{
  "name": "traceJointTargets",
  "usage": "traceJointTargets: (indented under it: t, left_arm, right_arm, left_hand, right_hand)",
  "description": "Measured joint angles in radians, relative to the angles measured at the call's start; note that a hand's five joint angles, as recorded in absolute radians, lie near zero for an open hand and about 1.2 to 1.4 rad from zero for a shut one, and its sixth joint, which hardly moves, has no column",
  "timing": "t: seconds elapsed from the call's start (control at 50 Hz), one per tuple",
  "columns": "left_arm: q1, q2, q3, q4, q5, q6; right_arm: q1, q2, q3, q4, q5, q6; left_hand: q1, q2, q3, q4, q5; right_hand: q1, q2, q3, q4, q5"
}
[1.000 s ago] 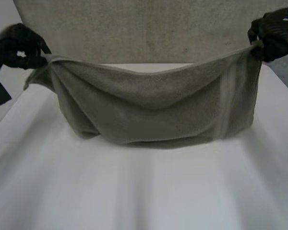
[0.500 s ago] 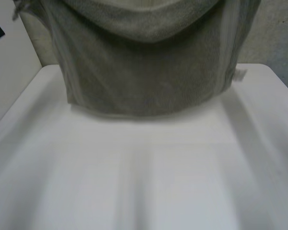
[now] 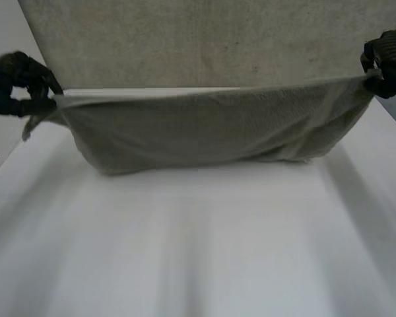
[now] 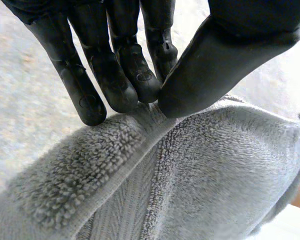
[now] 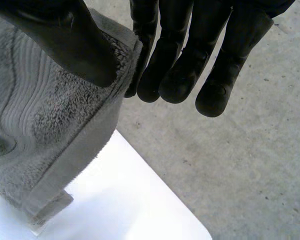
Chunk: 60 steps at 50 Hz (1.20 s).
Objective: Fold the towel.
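Across the far half of the white table [image 3: 198, 251], a grey terry towel [image 3: 198, 129] hangs stretched between both hands. It is doubled over, with its upper edge pulled into a near-straight line. Lower fold sags and seems to rest on the tabletop; contact is hard to confirm from the head view.

Left hand [image 3: 16, 82]: raised beyond the table's left edge, pinching the towel's left top corner. Left wrist view: thumb [image 4: 225, 55] presses the hemmed corner against straight fingers [image 4: 115, 65]. Looped pile and a flat woven hem show just below the pinch.

Right hand [image 3: 388, 63]: beyond the table's right edge, slightly higher than the left, pinching the towel's right top corner. Right wrist view: thumb [image 5: 75, 40] lies on one face of the cloth, with nearly straight fingers [image 5: 180, 55] at the hem behind it. Layered towel edges hang beneath the hand, over the table's rounded corner.

Concrete floor [image 5: 240, 150] beyond the table, grey and speckled
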Motion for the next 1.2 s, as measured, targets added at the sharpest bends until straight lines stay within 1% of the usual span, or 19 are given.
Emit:
traceJointTargets:
  t: [0.06, 0.18, 0.42, 0.54, 0.66, 0.78, 0.9, 0.96, 1.0, 1.04, 1.08, 1.16, 1.2]
  left_arm:
    - [0.002, 0.066, -0.064, 0.021, 0.026, 0.028]
    - [-0.007, 0.146, -0.095, 0.054, 0.036, 0.031]
    - [-0.027, 0.199, -0.032, 0.061, 0.019, -0.059]
    - [-0.021, 0.237, 0.004, 0.071, 0.017, -0.104]
    - [-0.013, 0.230, 0.022, 0.087, 0.013, -0.125]
    - [-0.031, 0.130, 0.028, 0.112, -0.012, -0.120]
    - [-0.131, -0.068, 0.150, 0.166, -0.101, -0.118]
    - [-0.181, -0.168, 0.278, 0.170, -0.159, -0.122]
    - [-0.208, -0.234, 0.418, 0.149, -0.220, -0.129]
    - [-0.223, -0.273, 0.525, 0.127, -0.268, -0.138]
    - [-0.236, -0.310, 0.673, 0.094, -0.336, -0.155]
    - [-0.237, -0.329, 0.851, 0.056, -0.412, -0.214]
    - [-0.233, -0.327, 0.902, 0.046, -0.431, -0.251]
  right_arm:
    - [-0.018, -0.036, 0.032, -0.004, -0.014, 0.004]
    - [-0.038, -0.065, 0.041, -0.008, -0.019, 0.017]
    - [-0.045, -0.063, 0.055, -0.010, -0.010, 0.030]
    - [-0.045, -0.063, 0.070, -0.008, -0.010, 0.026]
    - [-0.040, -0.068, 0.063, -0.009, -0.009, 0.023]
    - [-0.031, -0.048, 0.010, -0.011, -0.005, 0.029]
    - [0.033, 0.067, -0.152, -0.021, 0.024, 0.039]
    - [0.087, 0.141, -0.289, -0.027, 0.066, 0.056]
    - [0.134, 0.199, -0.437, -0.034, 0.118, 0.089]
    - [0.161, 0.234, -0.544, -0.041, 0.155, 0.123]
    - [0.186, 0.267, -0.682, -0.057, 0.199, 0.187]
    - [0.188, 0.287, -0.819, -0.081, 0.236, 0.305]
    - [0.180, 0.288, -0.848, -0.085, 0.240, 0.350]
  left_hand:
    - [0.000, 0.000, 0.000, 0.000, 0.000]
    - [0.000, 0.000, 0.000, 0.000, 0.000]
    - [0.000, 0.000, 0.000, 0.000, 0.000]
    - [-0.001, 0.000, 0.000, 0.000, 0.000]
    - [-0.001, 0.000, 0.000, 0.000, 0.000]
    - [-0.001, 0.000, 0.000, 0.000, 0.000]
    - [-0.001, 0.000, 0.000, 0.000, 0.000]
    - [-0.001, 0.000, 0.000, 0.000, 0.000]
    - [-0.001, 0.000, 0.000, 0.000, 0.000]
    - [-0.001, 0.001, 0.000, 0.000, 0.000]
    - [-0.001, 0.001, 0.000, 0.000, 0.000]
    - [-0.001, 0.001, 0.000, 0.000, 0.000]
    - [-0.001, 0.001, 0.000, 0.000, 0.000]
  right_hand:
    - [0.001, 0.000, 0.000, 0.000, 0.000]
    - [0.002, 0.000, 0.000, 0.000, 0.000]
    - [0.002, 0.000, 0.000, 0.000, 0.000]
    - [0.002, 0.000, 0.000, 0.000, 0.000]
    - [0.002, 0.000, 0.000, 0.000, 0.000]
    - [0.002, 0.000, 0.000, 0.000, 0.000]
    - [0.002, 0.000, 0.000, 0.000, 0.000]
    - [0.004, 0.000, 0.000, 0.000, 0.000]
    - [0.005, 0.000, 0.000, 0.000, 0.000]
    - [0.005, 0.000, 0.000, 0.000, 0.000]
    - [0.005, 0.000, 0.000, 0.000, 0.000]
    - [0.005, 0.000, 0.000, 0.000, 0.000]
    - [0.005, 0.000, 0.000, 0.000, 0.000]
